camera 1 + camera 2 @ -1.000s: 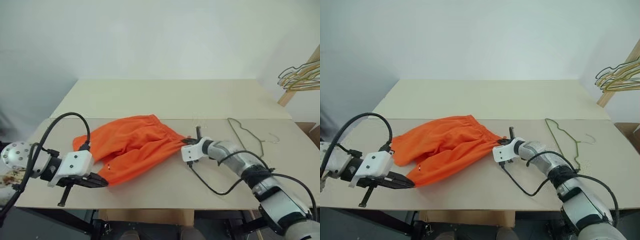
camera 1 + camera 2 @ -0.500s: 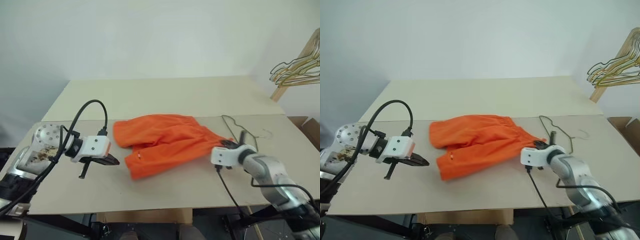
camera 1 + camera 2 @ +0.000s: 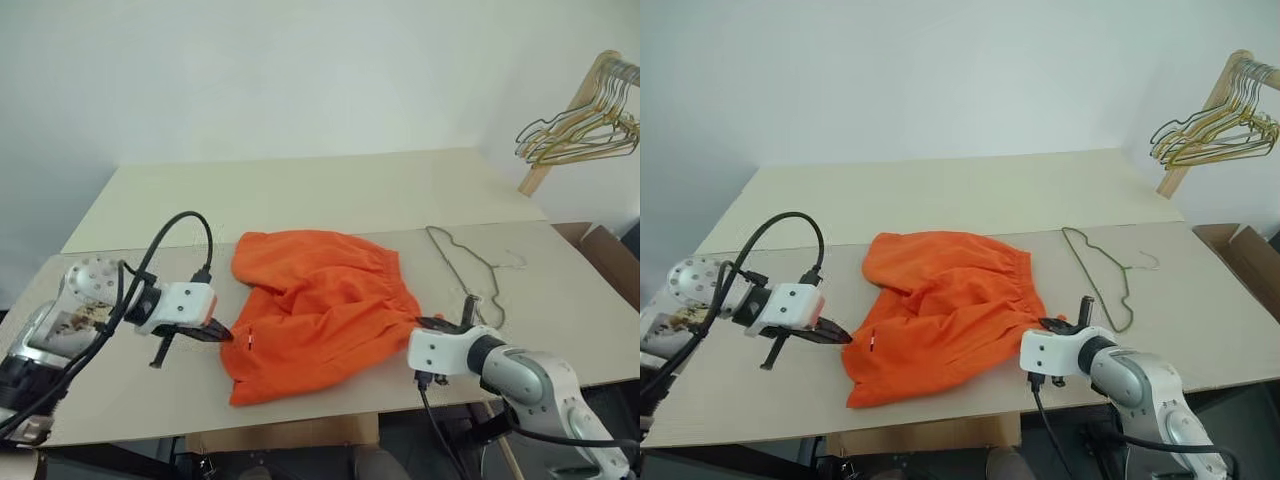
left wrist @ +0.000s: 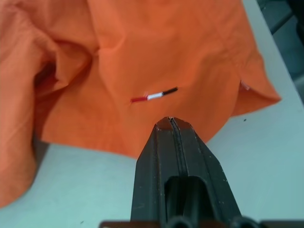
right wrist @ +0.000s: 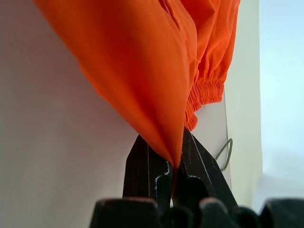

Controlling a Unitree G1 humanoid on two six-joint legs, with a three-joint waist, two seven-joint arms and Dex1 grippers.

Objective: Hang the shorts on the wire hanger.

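A: A pale counter fills the space under a plain white wall, with a seam running across it. Where are the jaws?

B: The left gripper has its jaws pressed together with nothing between them. Its tip sits at the edge of the shorts, close to a small red, white and black tag on the fabric. Whether the tip touches the cloth, I cannot tell.

A: And the other one?

B: The right gripper has its jaws pinching a fold of the orange fabric. The cloth rises taut from the jaws and spreads out beyond them, with the gathered waistband visible past it.

A: Where do the shorts lie?

B: Crumpled on the near half of the counter, between the two grippers, one leg reaching toward the front edge.

A: The wire hanger?

B: The wire hanger lies flat on the counter just to the right of the shorts, its hook pointing right, apart from the fabric. Farther off at the right, a bunch of wire hangers hangs on a wooden rack, and a cardboard box sits beside the counter.
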